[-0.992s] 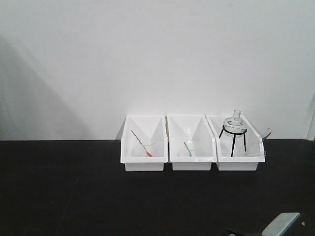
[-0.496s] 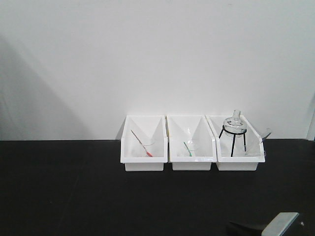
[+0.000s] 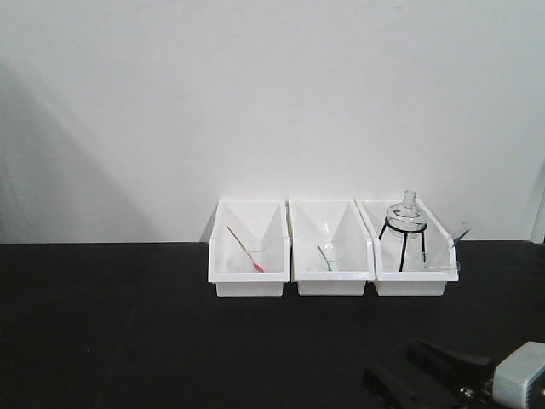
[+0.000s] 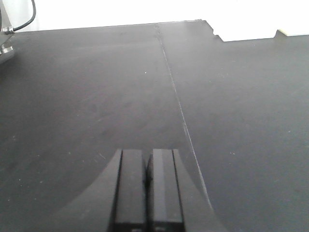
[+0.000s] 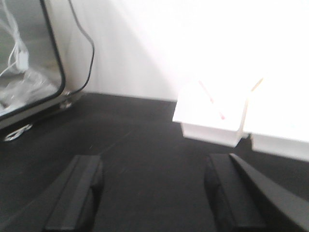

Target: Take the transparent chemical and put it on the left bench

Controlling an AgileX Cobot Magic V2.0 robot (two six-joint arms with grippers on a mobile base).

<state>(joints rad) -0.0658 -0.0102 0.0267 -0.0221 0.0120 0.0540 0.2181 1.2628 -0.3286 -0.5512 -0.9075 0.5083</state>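
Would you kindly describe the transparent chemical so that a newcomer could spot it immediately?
Three white plastic bins stand in a row on the black counter against the white wall. In the rightmost bin, beside the round glass flask on a black tripod, sits the small clear glass beaker. Unlike the other bins' beakers, it has no red or green stirrer.

The transparent chemical (image 3: 436,262) (small clear beaker, hard to make out) stands upright in the far right bin.
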